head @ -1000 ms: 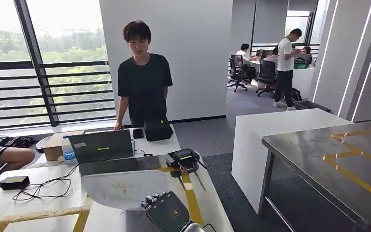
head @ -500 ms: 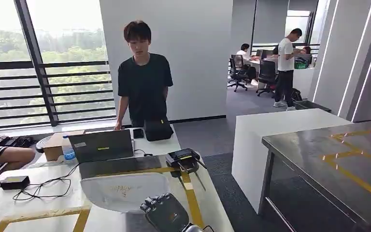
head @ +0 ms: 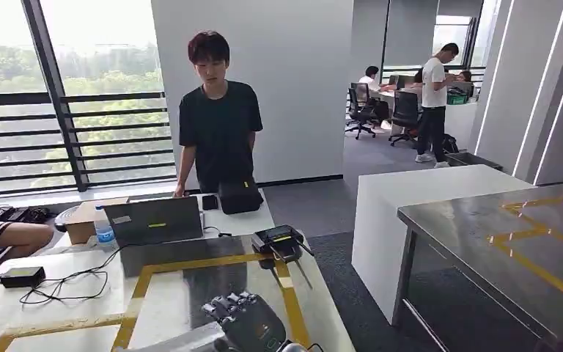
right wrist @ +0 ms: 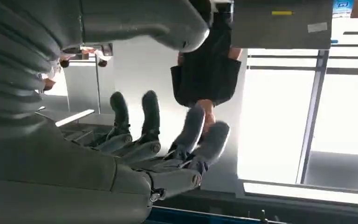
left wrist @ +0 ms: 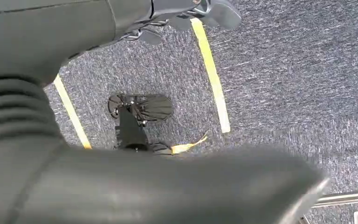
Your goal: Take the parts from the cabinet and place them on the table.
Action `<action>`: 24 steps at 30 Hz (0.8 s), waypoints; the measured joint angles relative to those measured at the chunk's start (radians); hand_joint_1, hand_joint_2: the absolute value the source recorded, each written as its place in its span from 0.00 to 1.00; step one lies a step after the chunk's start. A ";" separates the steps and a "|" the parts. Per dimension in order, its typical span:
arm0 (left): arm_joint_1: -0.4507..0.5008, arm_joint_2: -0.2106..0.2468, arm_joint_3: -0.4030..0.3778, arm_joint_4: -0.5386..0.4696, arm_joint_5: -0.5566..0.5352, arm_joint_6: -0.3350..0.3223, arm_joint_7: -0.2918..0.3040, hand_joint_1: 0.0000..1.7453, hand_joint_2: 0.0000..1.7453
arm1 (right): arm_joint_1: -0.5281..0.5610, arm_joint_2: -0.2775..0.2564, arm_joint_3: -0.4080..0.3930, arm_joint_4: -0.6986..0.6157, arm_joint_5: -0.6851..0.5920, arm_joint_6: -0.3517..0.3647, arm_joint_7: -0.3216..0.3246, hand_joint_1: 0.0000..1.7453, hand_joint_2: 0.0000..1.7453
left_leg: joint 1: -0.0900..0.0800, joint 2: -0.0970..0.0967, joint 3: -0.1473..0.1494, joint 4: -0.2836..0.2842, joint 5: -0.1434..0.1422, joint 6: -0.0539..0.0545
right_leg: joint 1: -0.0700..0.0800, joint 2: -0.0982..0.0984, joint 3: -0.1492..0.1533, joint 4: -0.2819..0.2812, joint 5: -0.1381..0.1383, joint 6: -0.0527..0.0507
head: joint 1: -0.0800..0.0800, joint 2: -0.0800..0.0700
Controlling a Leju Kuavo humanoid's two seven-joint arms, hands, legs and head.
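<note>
My right hand (head: 245, 323) hovers low over the near part of the white table (head: 81, 308), inside a square of yellow tape (head: 287, 290). In the right wrist view the right hand (right wrist: 168, 154) has its fingers (right wrist: 151, 109) half curled toward the thumb, with nothing between them. A pale grey sheet-like part (head: 168, 341) shows as a strip at the picture's bottom edge, just left of that hand; I cannot tell whether the hand touches it. My left hand (left wrist: 186, 14) hangs over grey carpet with loose fingers and holds nothing.
A person (head: 218, 125) in black stands behind the table. On it are a laptop (head: 154, 220), a black bag (head: 240, 196), a black device (head: 278, 238), a bottle (head: 103, 229) and a power brick (head: 20, 276). A steel table (head: 498, 227) stands at the right.
The pale part that covered the taped square ahead of my right hand has dropped to the picture's bottom edge, baring the tape. The hand has shifted slightly left.
</note>
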 joint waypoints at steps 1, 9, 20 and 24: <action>0.000 0.000 0.000 0.000 0.000 0.000 0.000 0.00 1.00 | 0.000 0.000 0.000 0.000 -0.001 0.001 0.001 0.00 0.00 | 0.000 0.000 0.000 0.000 0.000 0.000 | 0.000 0.000 0.000 0.000 0.000 0.000 | 0.000 0.000; 0.000 0.000 0.000 0.000 0.004 -0.006 -0.002 0.00 1.00 | 0.001 0.000 0.000 0.000 -0.008 0.002 -0.001 0.00 0.00 | 0.000 0.000 0.000 0.000 0.000 0.000 | 0.000 0.000 0.000 0.000 0.000 0.000 | 0.000 0.000; 0.007 0.000 0.005 0.000 0.018 -0.010 -0.017 0.00 0.00 | 0.002 0.000 0.000 0.000 -0.015 0.002 0.000 0.00 0.00 | 0.000 0.000 0.000 0.000 0.000 0.000 | 0.000 0.000 0.000 0.000 0.000 0.000 | 0.000 0.000; 0.007 0.000 0.006 0.000 0.019 -0.010 -0.016 0.00 0.00 | 0.002 0.000 0.000 0.000 -0.016 0.002 -0.001 0.00 0.00 | 0.000 0.000 0.000 0.000 0.000 0.000 | 0.000 0.000 0.000 0.000 0.000 0.000 | 0.000 0.000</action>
